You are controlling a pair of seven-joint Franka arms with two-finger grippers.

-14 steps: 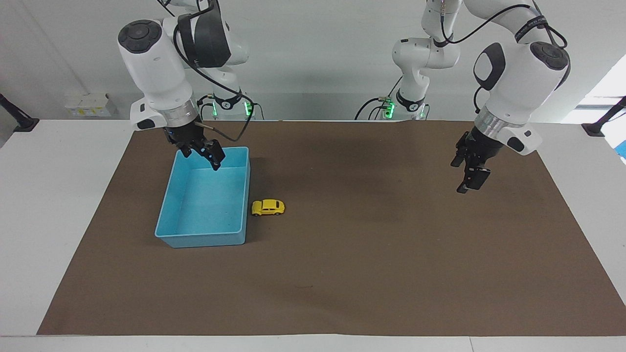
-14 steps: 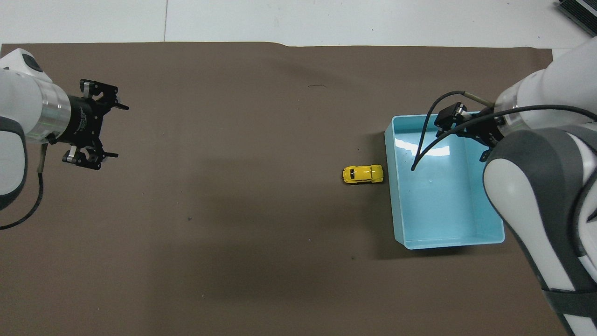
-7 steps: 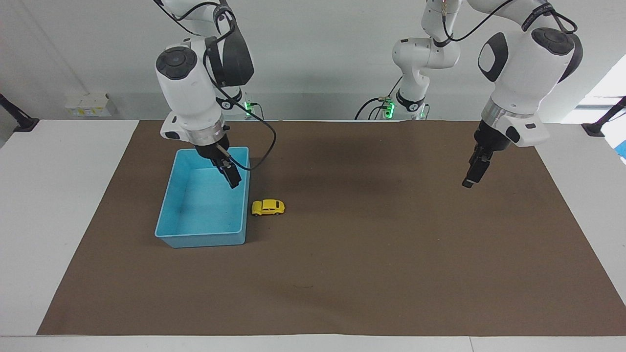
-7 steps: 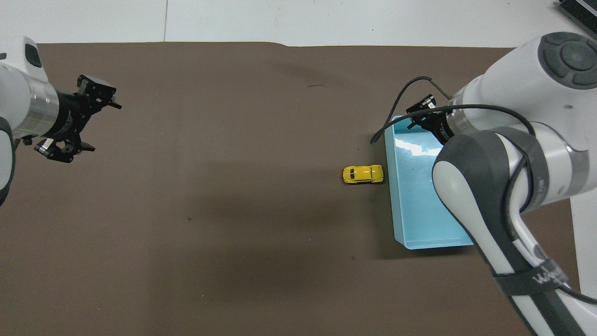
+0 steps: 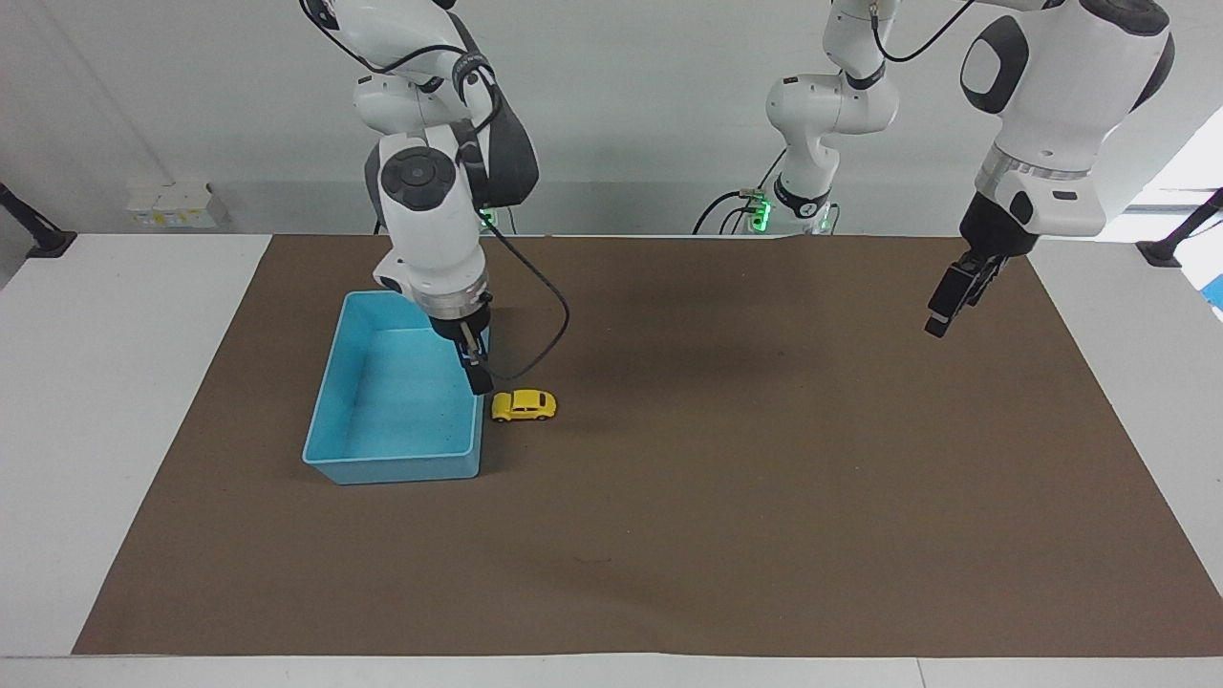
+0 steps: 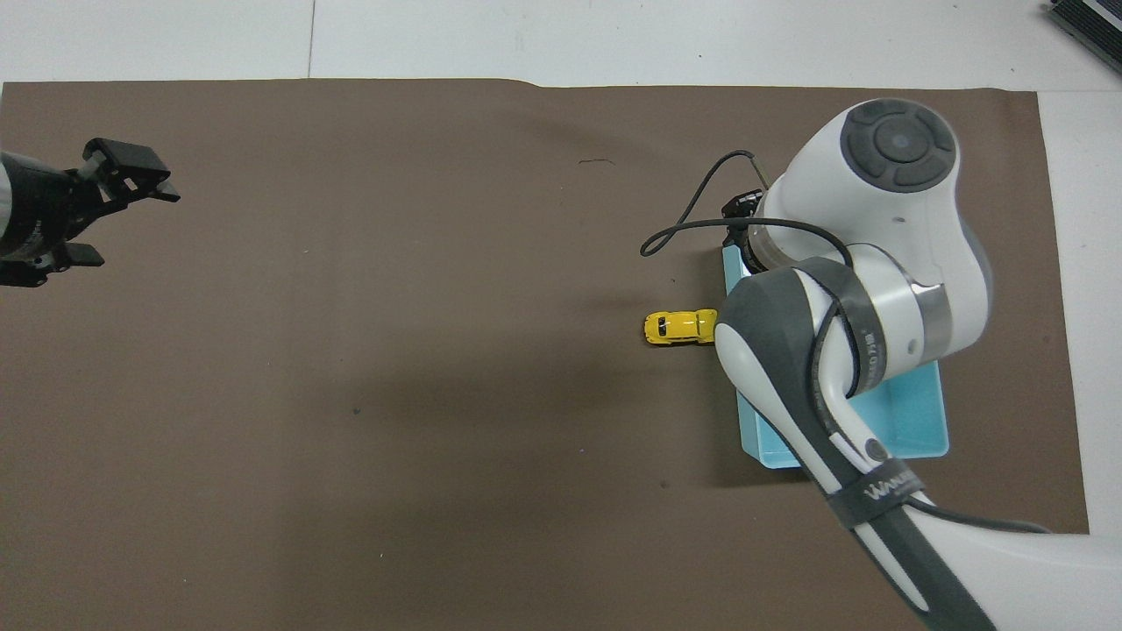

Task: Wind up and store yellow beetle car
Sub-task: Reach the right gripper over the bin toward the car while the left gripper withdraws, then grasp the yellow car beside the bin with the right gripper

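Car [image 5: 524,405] sits on the mat [image 5: 669,535] just beside the bin [image 5: 330,449], toward the right arm's end of the surface. Right gripper [image 5: 477,375] above the bin's edge by the car, jaws open, empty. Left gripper [image 5: 944,308] waits aloft, jaws open.

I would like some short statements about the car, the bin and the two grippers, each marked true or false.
1. The yellow beetle car lies inside the blue bin. False: it stands on the brown mat beside the bin.
2. The right gripper holds the car. False: it hangs empty over the bin's edge next to the car.
3. The left gripper hangs over the mat at the left arm's end. True.
4. The bin is empty. True.
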